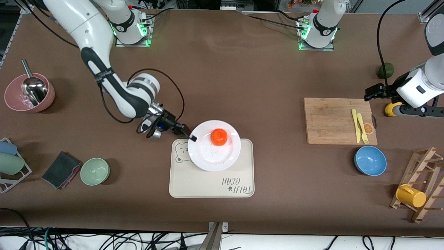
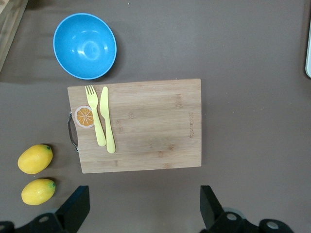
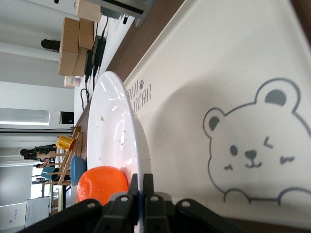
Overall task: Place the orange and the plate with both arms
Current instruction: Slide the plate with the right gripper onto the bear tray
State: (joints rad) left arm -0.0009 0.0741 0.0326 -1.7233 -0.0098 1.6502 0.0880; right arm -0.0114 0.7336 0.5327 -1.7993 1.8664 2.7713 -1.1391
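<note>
My right gripper (image 1: 193, 137) pinches the plate (image 1: 214, 158) rim at its right-arm end; orange (image 1: 219, 136) aboard, above bear-print tray (image 1: 211, 184). My left gripper (image 2: 141, 206) waits spread over the table by the cutting board (image 2: 146, 127).

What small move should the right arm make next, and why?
Probably lower the plate onto the tray with the right pincer. It is shut on the rim of the plate, which lies over the bear tray with the orange on it. The left pincer waits open.
</note>
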